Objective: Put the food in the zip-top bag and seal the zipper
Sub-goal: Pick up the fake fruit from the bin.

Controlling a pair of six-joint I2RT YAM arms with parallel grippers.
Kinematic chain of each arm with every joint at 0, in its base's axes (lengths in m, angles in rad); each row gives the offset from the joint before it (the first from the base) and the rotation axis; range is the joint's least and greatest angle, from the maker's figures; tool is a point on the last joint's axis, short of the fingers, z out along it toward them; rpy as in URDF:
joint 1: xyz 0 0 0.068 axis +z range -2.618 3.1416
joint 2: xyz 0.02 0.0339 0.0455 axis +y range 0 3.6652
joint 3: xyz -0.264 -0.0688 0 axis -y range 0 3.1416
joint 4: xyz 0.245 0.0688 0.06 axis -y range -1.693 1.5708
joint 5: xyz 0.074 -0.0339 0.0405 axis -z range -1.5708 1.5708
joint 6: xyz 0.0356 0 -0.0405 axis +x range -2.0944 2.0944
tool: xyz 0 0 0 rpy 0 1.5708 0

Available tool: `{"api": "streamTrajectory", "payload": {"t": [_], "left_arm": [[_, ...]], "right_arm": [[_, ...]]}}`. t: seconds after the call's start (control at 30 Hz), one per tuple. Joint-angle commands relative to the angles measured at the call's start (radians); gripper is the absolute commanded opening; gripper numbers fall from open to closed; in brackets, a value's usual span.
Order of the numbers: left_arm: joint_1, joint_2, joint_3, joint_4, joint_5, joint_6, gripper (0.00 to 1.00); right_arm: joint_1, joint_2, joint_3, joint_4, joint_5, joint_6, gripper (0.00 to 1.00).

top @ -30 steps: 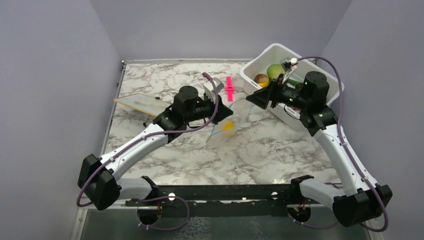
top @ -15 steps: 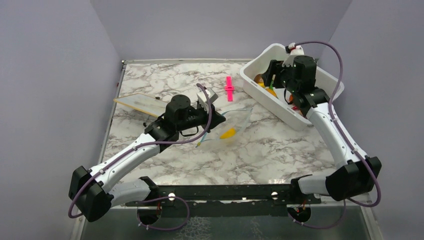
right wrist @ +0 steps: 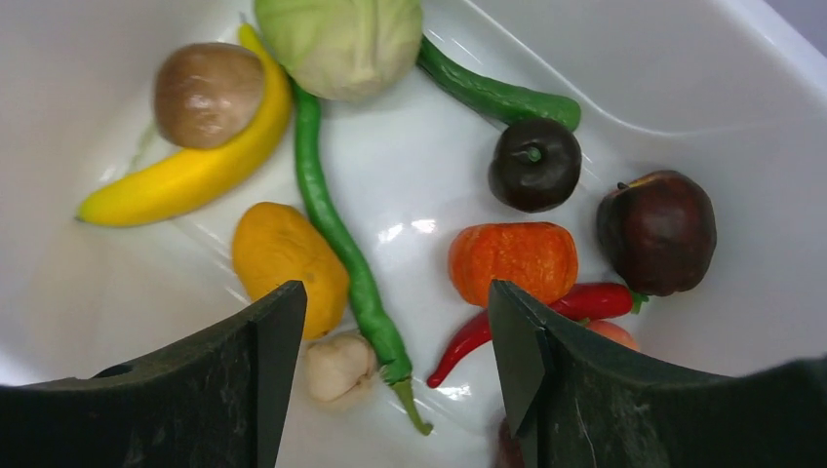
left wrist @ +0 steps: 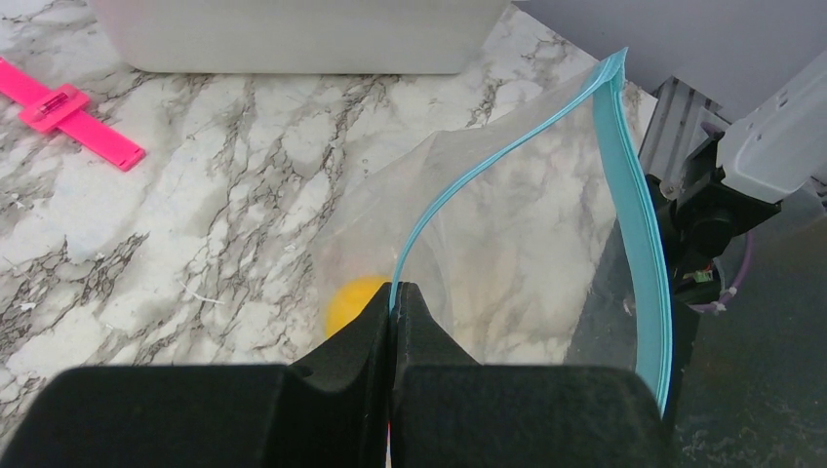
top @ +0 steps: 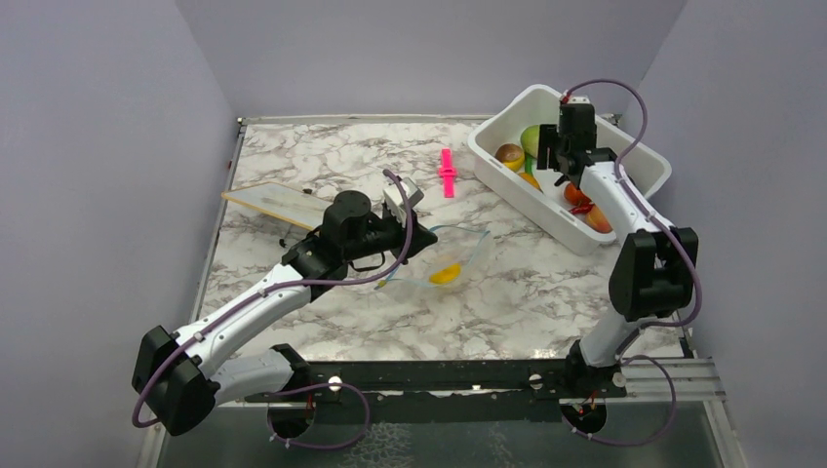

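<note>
My left gripper point(left wrist: 395, 292) is shut on the far lip of the zipper point(left wrist: 458, 195), holding the mouth of the clear zip-top bag point(top: 458, 249) open over the table. One yellow piece of food point(left wrist: 351, 304) lies inside the bag. My right gripper point(right wrist: 395, 292) hangs open, pointing down into the white tub point(top: 624, 146), with nothing between its fingers. Below it lie several food pieces: a long green chili point(right wrist: 332, 214), a garlic bulb point(right wrist: 336, 366), an orange-yellow piece point(right wrist: 283, 258), an orange pumpkin point(right wrist: 512, 258), a red chili point(right wrist: 575, 302), a green cabbage point(right wrist: 341, 39) and dark brown fruits point(right wrist: 655, 231).
A bright pink clip point(top: 447, 173) lies on the marble between the bag and the tub. A flat pale board point(top: 278, 203) rests at the left, behind my left arm. The tub stands at the back right corner near the wall.
My right arm swung away from the bag and now points down into the tub. My left gripper drew the bag slightly toward me and left, and its mouth gapes wider.
</note>
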Motion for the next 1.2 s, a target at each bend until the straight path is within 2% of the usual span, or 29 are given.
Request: {"api": "streamTrajectory", "payload": {"t": [0.0, 0.1, 0.3, 0.63, 0.97, 1.07, 1.17], "left_arm": [[-0.001, -0.031, -0.016, 0.026, 0.014, -0.001, 0.0], [-0.001, -0.037, -0.017, 0.024, 0.009, 0.005, 0.0], [-0.001, -0.038, -0.017, 0.026, 0.007, 0.008, 0.0], [-0.001, -0.049, -0.023, 0.029, 0.005, 0.008, 0.0], [-0.001, -0.045, -0.026, 0.032, 0.009, 0.002, 0.0], [-0.001, -0.045, -0.026, 0.033, 0.008, 0.003, 0.0], [-0.002, -0.045, -0.028, 0.033, 0.007, 0.004, 0.0]], "right_arm": [[-0.039, 0.079, 0.048, -0.046, 0.026, -0.018, 0.71], [-0.074, 0.14, 0.08, -0.087, 0.073, -0.005, 0.74], [-0.135, 0.19, 0.085, -0.077, -0.003, 0.022, 0.8], [-0.179, 0.266, 0.118, -0.096, 0.023, 0.045, 0.91], [-0.209, 0.331, 0.136, -0.091, -0.001, 0.034, 0.87], [-0.212, 0.349, 0.138, -0.091, 0.0, 0.03, 0.83], [-0.212, 0.346, 0.133, -0.083, -0.005, 0.03, 0.72]]}}
